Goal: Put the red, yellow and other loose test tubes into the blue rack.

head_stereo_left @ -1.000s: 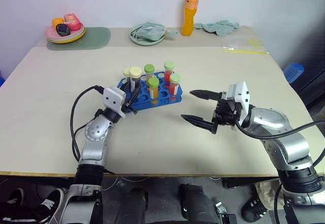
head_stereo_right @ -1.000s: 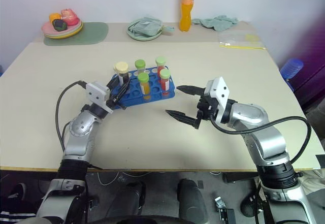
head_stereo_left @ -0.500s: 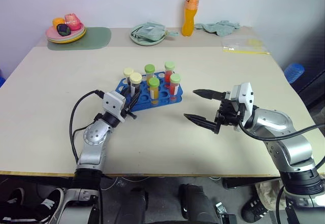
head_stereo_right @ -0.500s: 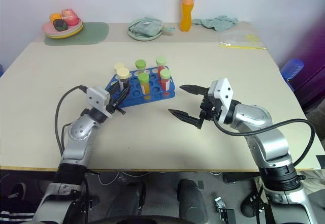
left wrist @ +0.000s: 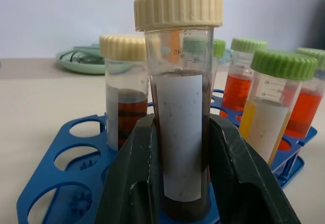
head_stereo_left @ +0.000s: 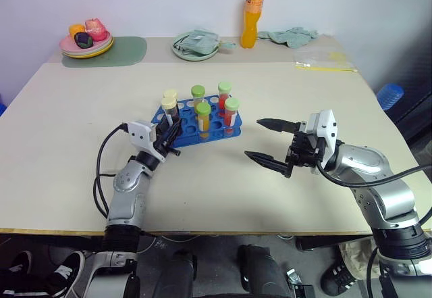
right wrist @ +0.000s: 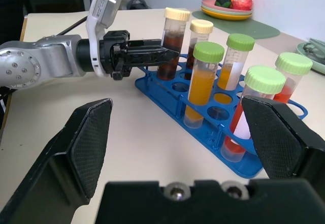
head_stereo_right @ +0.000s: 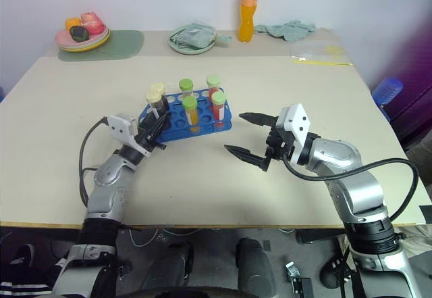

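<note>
Left gripper (left wrist: pixel 180 183): fingers flank the cream-capped dark tube (left wrist: pixel 179 112), which is not yet seated in a hole at the rack's 9 o'clock end; the left wrist view shows slim gaps beside the tube, so whether the jaws are pinching or easing off I cannot tell

Right gripper (head_stereo_left: pixel 270 139): jaws spread wide and empty; hovers at 3 o'clock of the rack, well apart from it

Blue rack (head_stereo_left: pixel 216 130): mid-table; holds five tubes, among them a second cream-capped tube (left wrist: pixel 124 97), an orange-yellow one (head_stereo_left: pixel 203 117) and a red one (head_stereo_left: pixel 231 112) under green caps; several holes are free

Loose tubes: none seen lying on the table (head_stereo_left: pixel 304 88)

Risk: if the fingers let go before the tube is seated, it could tilt or fall; the light rack might slide or tip, since nothing braces it; a sideways sweep would knock the neighbouring cream-capped tube

Writing: printed graduations on the held tube, a "45" readable near the cap; its white label looks blank; the orange bottle (head_stereo_left: pixel 251 11) at 12 o'clock shows nothing legible
</note>
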Robot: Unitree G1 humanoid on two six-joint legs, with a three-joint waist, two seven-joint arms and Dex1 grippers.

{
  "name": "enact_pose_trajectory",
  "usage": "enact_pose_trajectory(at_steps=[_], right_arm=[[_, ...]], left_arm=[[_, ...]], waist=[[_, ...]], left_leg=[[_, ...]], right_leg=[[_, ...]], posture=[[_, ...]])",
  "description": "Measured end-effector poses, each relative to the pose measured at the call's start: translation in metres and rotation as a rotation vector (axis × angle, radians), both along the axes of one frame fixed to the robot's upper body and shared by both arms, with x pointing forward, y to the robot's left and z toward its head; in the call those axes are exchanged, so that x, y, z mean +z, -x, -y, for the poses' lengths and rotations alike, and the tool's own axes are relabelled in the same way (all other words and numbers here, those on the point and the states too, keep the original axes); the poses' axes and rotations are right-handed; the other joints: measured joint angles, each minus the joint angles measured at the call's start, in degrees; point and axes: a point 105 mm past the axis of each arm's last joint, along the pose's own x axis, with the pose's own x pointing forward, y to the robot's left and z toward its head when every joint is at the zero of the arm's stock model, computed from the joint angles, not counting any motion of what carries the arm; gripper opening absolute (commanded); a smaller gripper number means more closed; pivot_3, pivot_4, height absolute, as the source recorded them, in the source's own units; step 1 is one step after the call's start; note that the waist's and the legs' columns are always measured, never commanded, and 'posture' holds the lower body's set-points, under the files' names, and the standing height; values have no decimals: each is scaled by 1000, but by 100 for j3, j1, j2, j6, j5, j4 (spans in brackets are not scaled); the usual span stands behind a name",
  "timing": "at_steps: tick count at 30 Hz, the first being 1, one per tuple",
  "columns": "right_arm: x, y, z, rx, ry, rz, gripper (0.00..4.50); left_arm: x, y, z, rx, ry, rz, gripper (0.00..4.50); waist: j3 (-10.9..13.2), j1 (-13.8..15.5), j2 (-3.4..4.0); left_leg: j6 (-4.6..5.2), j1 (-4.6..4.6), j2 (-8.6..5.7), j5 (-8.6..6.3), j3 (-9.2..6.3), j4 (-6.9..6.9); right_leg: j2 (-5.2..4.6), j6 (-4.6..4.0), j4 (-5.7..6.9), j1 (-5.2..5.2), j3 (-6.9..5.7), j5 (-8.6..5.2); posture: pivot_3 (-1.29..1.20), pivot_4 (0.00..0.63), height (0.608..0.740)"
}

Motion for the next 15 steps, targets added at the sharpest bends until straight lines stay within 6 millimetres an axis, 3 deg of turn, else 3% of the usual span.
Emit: enact_pose_trajectory(at_steps=[3, 9, 15], right_arm=[[0, 0, 0, -1, 3, 1, 4500], [-7, -5, 8, -7, 14, -16, 4500], [-22, -10, 46, -81, 72, -47, 4500]], left_arm=[[10, 9, -4, -29, -38, 34, 4310], [33, 27, -25, -80, -96, 9, 4420], [51, 47, -66, -128, -279, -47, 4420]], waist=[[0, -3, 0], [1, -22, 1], [3, -2, 4]], left_leg=[[0, 0, 0, 0, 0, -1], [0, 1, 3, 0, 1, -9], [0, -1, 3, 0, 2, -7]], right_leg=[[0, -1, 0, -1, 0, 0], [0, -7, -2, -3, 0, -4], [0, -22, -5, -3, 0, -13]], posture=[[0, 150, 740], [0, 150, 740], [0, 150, 740]])
